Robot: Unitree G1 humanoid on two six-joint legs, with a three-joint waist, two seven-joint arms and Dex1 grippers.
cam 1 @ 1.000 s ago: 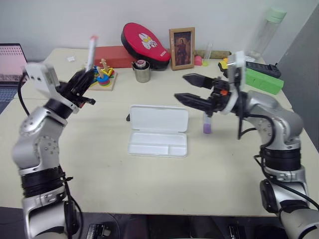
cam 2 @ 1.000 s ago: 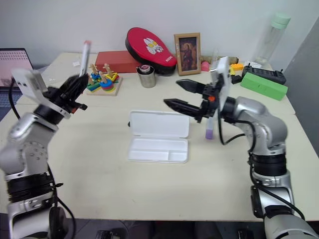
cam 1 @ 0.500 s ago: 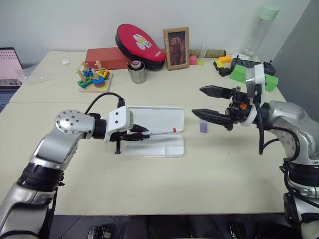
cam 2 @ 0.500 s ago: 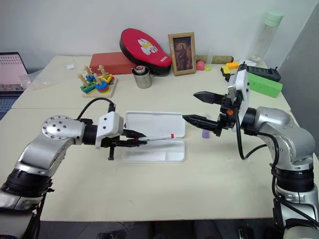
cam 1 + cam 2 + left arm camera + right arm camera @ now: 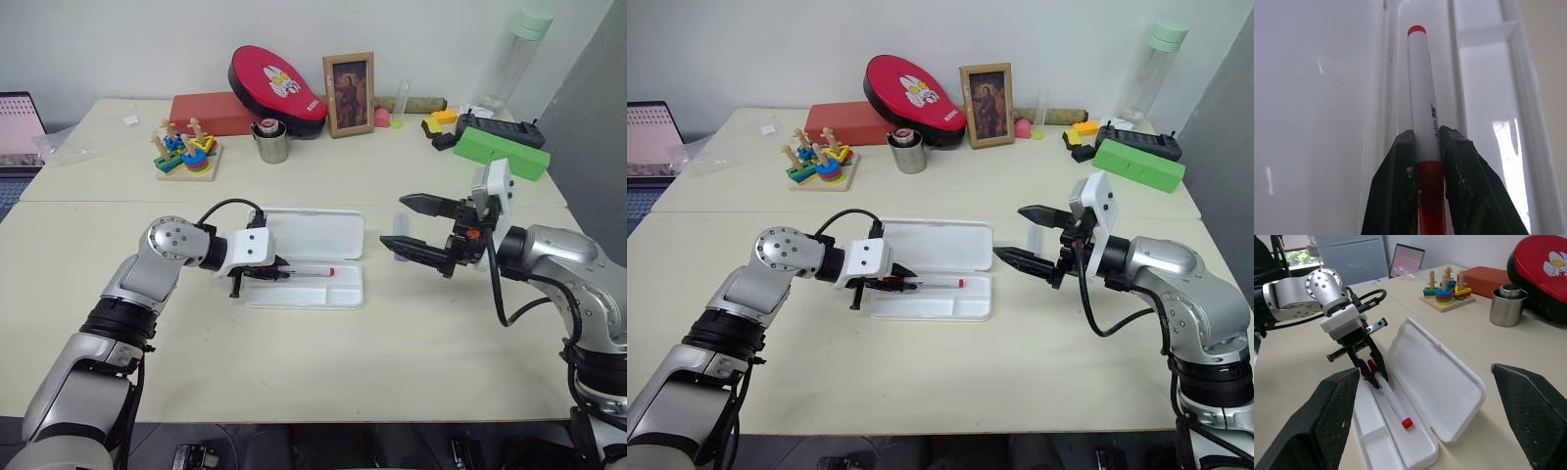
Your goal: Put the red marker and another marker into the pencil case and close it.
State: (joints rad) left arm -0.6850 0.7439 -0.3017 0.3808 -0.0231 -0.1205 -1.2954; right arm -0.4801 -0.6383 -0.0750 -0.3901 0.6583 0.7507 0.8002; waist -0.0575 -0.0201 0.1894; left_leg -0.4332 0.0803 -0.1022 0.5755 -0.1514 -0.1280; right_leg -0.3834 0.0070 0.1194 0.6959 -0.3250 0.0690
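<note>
Where the left gripper (image 5: pixel 1426 147) pinches the red marker (image 5: pixel 306 272) near its capped end, laying it level along the pencil case (image 5: pixel 323 294) tray on the bench (image 5: pixel 294 352), the barrel likely handles as light, stiff and slippery. Farther off, the right gripper (image 5: pixel 419 226) hangs level, jaws wide and empty, near the lilac marker (image 5: pixel 400 243) lying flat beside the case.

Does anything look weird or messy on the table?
Nothing stands out. The flat white plastic pencil case lies open, and the left gripper has the slim white red-capped marker lying in its tray. The short lilac marker lies flat beside it.
</note>
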